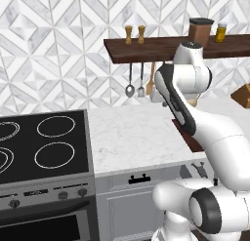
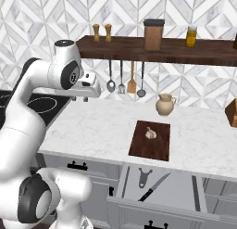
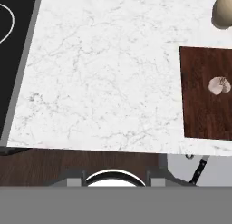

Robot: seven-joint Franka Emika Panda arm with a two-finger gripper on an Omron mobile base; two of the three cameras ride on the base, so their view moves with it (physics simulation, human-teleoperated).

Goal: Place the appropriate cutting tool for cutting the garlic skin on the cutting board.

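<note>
The garlic [image 2: 150,132] lies on the dark reddish-brown cutting board [image 2: 149,149] on the marble counter, right of centre. In the hand view the garlic [image 3: 219,85] and the board [image 3: 199,105] sit at the right edge. Below the board an open drawer [image 2: 185,188] holds a black-handled knife [image 2: 155,187] and a peeler [image 2: 143,177]. The knife's handle [image 3: 198,171] peeks in at the bottom right of the hand view. My gripper [image 2: 80,99] hangs open and empty above the counter's left part, well left of the board and near the stove.
A beige jug [image 2: 165,104] stands behind the board. Utensils [image 2: 121,84] hang under the dark wall shelf [image 2: 162,49], which carries shakers, a canister and a jar. The black stove [image 1: 44,142] lies to the left. A wooden block [image 2: 231,112] sits far right.
</note>
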